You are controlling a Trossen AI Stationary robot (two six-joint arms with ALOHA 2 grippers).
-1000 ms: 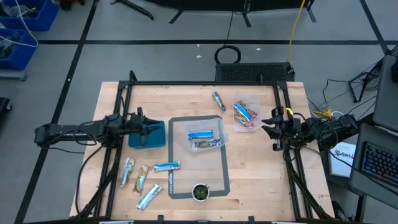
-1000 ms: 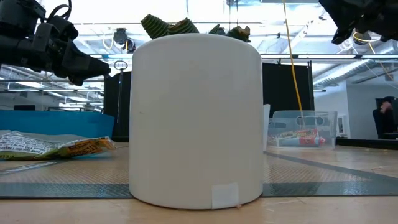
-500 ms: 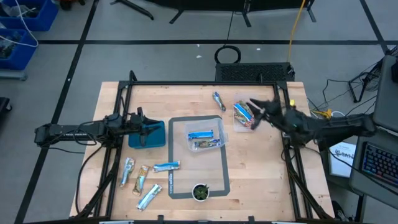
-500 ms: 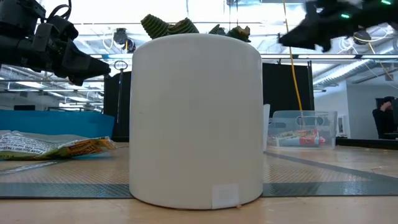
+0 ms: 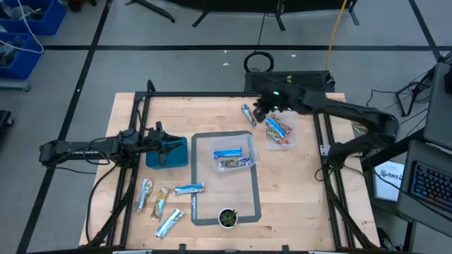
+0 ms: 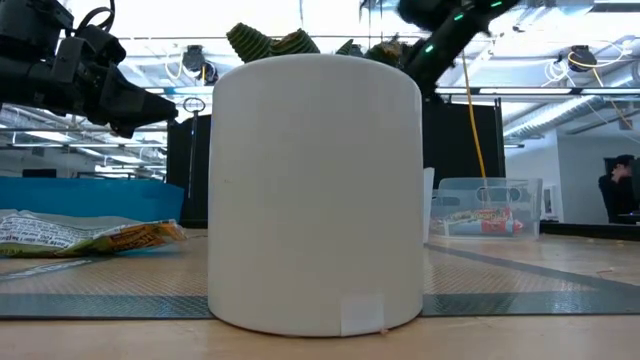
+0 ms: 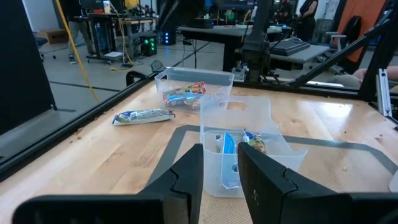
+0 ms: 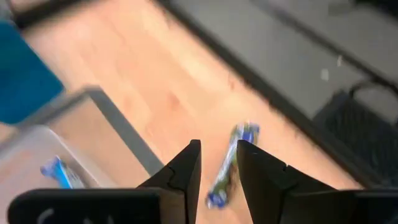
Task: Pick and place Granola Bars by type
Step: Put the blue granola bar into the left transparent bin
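Observation:
A loose blue-and-silver granola bar (image 5: 247, 113) lies flat on the wood near the table's far edge; it also appears in the right wrist view (image 8: 229, 165). My right gripper (image 5: 260, 111) hovers open just to its right, above it, touching nothing; the bar shows through the gap between the fingers (image 8: 219, 155). A clear bin (image 5: 280, 131) holds blue and orange-red bars. A second clear bin (image 5: 234, 156) holds a blue bar and a silvery one. Several more bars (image 5: 163, 202) lie at the near left. My left gripper (image 5: 159, 144) waits, open, over a blue bin (image 5: 174, 152).
A grey mat outline (image 5: 256, 185) frames the middle bin. A white cup holding a round dark green thing (image 5: 227, 217) stands at the mat's near edge and fills the low view (image 6: 315, 190). A black frame rail (image 5: 233, 94) runs along the far edge.
My right arm has swung from the table's right edge toward the far left, passing over the bin of blue and orange-red bars, and now hangs beside the loose bar near the far edge. The bars and bins have stayed put.

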